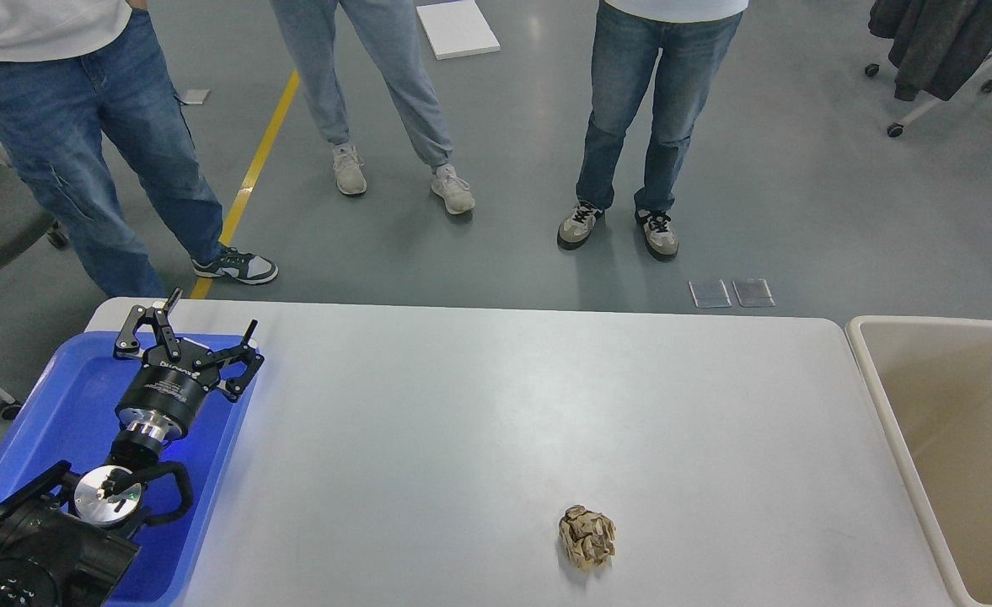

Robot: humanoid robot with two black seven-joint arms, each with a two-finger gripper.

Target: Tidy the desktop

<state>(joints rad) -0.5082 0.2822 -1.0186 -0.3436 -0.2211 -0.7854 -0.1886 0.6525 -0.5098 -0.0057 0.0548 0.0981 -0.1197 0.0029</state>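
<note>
Left end effector: fingers spread wide, empty, over the far end of the blue tray.
Counter: bare except one crumpled paper ball.
Paper ball: near front edge, right of centre, well apart from left end effector, down and to its right; no clear long axis.
Bin: beige, at right end, nearer the ball.
Right end effector: out of view.

You will find white lettering on the body of the left tool. It is too small to read. Nothing else carries text.
</note>
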